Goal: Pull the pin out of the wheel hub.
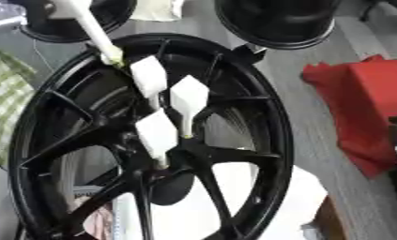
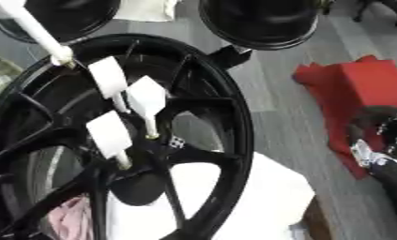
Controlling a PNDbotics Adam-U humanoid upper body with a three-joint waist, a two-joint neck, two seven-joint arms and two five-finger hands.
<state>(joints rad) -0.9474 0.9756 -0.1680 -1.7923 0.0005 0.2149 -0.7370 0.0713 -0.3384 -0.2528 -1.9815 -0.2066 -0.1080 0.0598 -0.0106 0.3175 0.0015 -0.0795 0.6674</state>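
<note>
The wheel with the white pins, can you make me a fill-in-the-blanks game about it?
1. The wheel is coloured ____.
2. The pins standing in the hub have flat tops coloured ____.
3. The number of flat-topped pins in the hub is ____.
4. The cloth lying to the right of the wheel is ____.

Missing words: black; white; three; red
</note>
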